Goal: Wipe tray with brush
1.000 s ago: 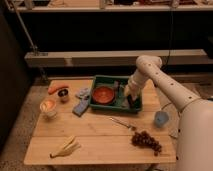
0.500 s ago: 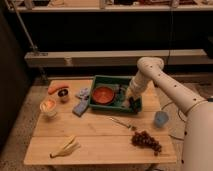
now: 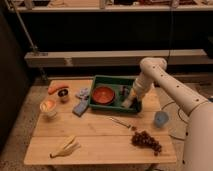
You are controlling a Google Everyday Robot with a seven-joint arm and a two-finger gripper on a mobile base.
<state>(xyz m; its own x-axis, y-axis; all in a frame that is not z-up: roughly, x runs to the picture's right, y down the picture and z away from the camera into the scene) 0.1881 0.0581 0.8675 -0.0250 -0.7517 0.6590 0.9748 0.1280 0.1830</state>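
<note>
A dark green tray [image 3: 113, 106] sits at the back middle of the wooden table, with a round red-orange bowl [image 3: 103, 94] in its left half. My gripper [image 3: 128, 102] hangs over the tray's right front corner, reaching in from the white arm on the right. A small pale beige brush [image 3: 127, 103] shows at the gripper's tip, low against the tray floor near the right rim. The gripper hides much of the brush.
A blue-grey sponge [image 3: 80, 108] and crumpled cloth [image 3: 83, 93] lie left of the tray. A carrot [image 3: 57, 87], small dark cup [image 3: 63, 95] and pale cup [image 3: 48, 107] stand at the left. A metal utensil [image 3: 120, 122], grapes [image 3: 146, 141], blue cup [image 3: 161, 118] and banana [image 3: 65, 146] lie in front.
The gripper with the brush has shifted slightly toward the tray's front right corner. Nothing else has moved.
</note>
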